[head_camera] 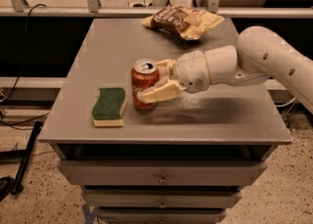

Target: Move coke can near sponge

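Three loose things sit on the grey bench (225, 118): one coke can (142, 85), one sponge (108, 105) and one brown and tan chip bag (183, 21). There is one arm (266, 56), white and thick, reaching in from the right edge, and it ends in one hand (151, 81).

The hand is opening around the coke can. Its two pale fingers (160, 92) sit on either side of the can's body, one across the near face and one behind it by the silver top, spread wider than the can. It touches nothing else.

The coke can stands upright near the middle of the bench, just beside the right edge of the sponge with a narrow gap between them. Whether its base rests on the surface or hangs just over it I cannot tell. The sponge lies flat, green side up, near the front left. The chip bag lies at the far edge, well apart from both. A stack of drawers (161, 171) fills the bench front below.
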`<state>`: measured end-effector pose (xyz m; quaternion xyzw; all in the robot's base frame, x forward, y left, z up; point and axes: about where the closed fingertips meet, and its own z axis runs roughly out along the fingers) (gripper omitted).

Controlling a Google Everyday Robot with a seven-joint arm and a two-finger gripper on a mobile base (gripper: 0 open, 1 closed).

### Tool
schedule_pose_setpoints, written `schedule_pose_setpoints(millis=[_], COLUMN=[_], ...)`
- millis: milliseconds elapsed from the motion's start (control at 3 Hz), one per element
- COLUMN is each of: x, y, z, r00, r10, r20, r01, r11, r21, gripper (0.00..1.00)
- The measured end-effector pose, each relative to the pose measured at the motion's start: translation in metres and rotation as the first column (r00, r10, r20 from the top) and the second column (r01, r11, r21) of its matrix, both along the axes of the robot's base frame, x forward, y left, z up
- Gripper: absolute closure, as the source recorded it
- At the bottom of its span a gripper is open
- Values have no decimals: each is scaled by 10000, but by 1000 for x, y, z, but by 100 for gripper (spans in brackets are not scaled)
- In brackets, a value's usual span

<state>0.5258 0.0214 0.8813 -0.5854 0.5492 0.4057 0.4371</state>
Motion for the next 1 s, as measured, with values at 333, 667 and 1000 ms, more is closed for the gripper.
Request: schedule_pose_setpoints(millis=[333,667,1000], x=[-2,-5,-6], y=[12,22,26], z=[2,2,1], r00=[9998,9992,9990], r10=[202,380,429], r20=[-12,-88,-126], r01=[-202,-378,-425], r11=[9997,9989,9986], r21=[143,262,311], gripper=[27,4,0])
